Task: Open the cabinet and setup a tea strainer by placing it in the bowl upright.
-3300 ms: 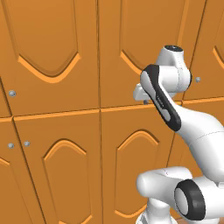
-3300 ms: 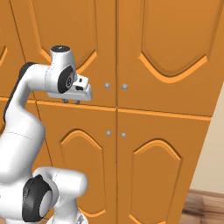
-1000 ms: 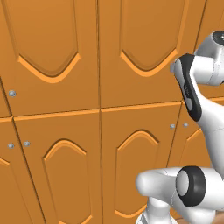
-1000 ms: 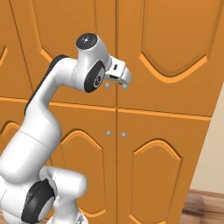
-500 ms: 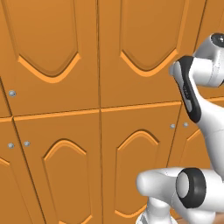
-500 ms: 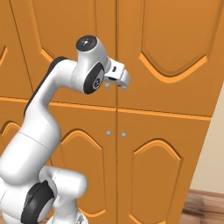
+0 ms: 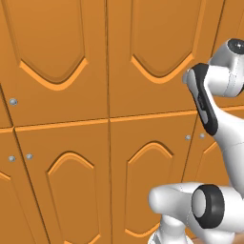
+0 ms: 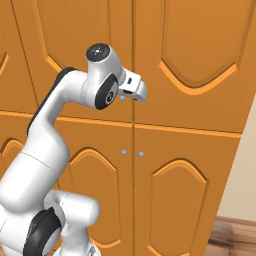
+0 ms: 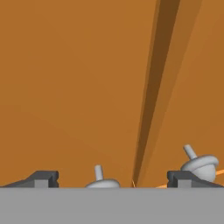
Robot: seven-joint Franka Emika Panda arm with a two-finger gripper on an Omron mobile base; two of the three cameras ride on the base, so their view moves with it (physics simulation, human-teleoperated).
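The cabinet [image 8: 65,30] is shut, its tall orange-brown doors with downward-pointed panels meeting at a vertical seam. My gripper [image 8: 139,95] is held up against that seam at knob height. In the hand view my gripper [image 9: 113,179] is open, and both dark fingertips [image 9: 41,178] sit close to the door face [image 9: 65,87]. A small silver knob [image 9: 99,175] lies between the fingertips, left of the seam. A second knob [image 9: 199,162] sits just outside the right tip. In the left base view my arm covers the hand in front of the cabinet [image 7: 157,33]. The tea strainer and the bowl are out of view.
Shorter doors with dome-peaked panels [image 8: 180,200] stand below, with paired knobs [image 8: 123,151] at their seam. More doors of the same wall extend left [image 7: 52,43]. A strip of wooden floor [image 8: 235,240] and a pale wall show at lower right.
Since the earliest frames the arm has swung right, bringing the hand to the upper doors' knobs. Over the last second it has hardly moved, and the jaws have stayed open.
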